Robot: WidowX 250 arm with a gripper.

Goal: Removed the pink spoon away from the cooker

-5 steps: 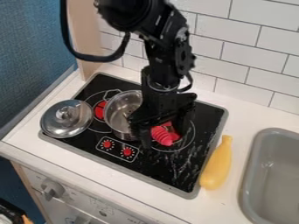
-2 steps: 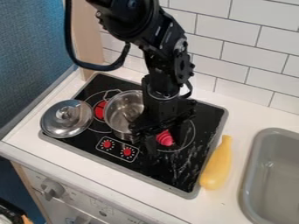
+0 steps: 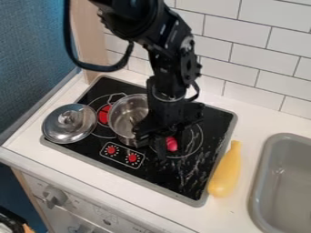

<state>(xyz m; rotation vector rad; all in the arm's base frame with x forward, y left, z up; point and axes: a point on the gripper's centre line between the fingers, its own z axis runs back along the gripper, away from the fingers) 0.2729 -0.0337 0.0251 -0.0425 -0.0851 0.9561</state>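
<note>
Over the right burner of the black cooker (image 3: 203, 170), my gripper (image 3: 171, 144) hangs low, pointing down, just right of the metal pot. The pink spoon (image 3: 172, 144) is directly at the gripper, with only a small rounded pink part showing. The rest of it is hidden behind the black gripper. Whether the spoon is held cannot be made out.
An open metal pot (image 3: 126, 116) stands close on the gripper's left, with a metal lid (image 3: 69, 123) farther left. A yellow squash-like toy (image 3: 225, 174) lies right of the cooker, beside the grey sink (image 3: 261, 182). Tiled wall (image 3: 255, 59) behind.
The gripper has shifted slightly over the right burner, and its lower end has become narrower in view. Less of the pink spoon shows than a second ago. Pot, lid and yellow toy have stayed put.
</note>
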